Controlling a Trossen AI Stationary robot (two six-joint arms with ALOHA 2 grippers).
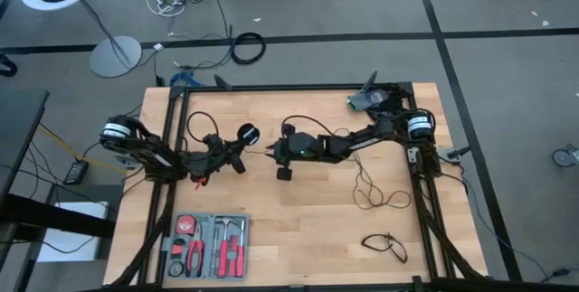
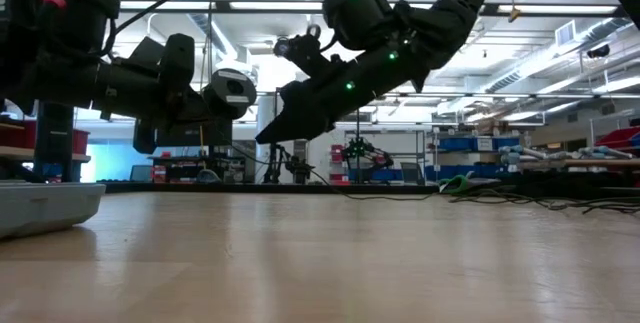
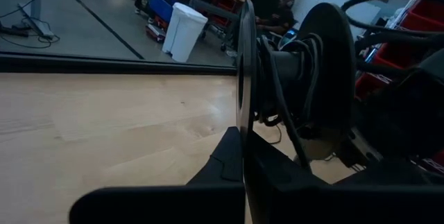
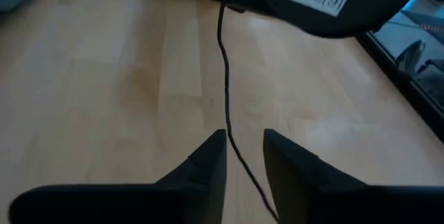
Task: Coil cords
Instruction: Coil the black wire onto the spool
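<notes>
Cord (image 4: 223, 64): thin, black, partly wound on a spool (image 1: 247, 134) at worktop (image 1: 308, 229) centre-left. Left gripper (image 1: 237, 161) holds the spool by its rim, jaws pressed onto it. Cord runs right, between the spread jaws of the right gripper (image 1: 271, 154), not pinched. Loose loops (image 1: 375, 193) lie further right; a second short cord (image 1: 386, 245) near the front edge.

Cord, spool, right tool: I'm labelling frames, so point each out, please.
cord (image 4: 224, 64), right wrist view, its straight stretch.
spool (image 3: 244, 78), left wrist view, its near flange.
right tool (image 4: 244, 151), right wrist view, between its fingertips.
</notes>
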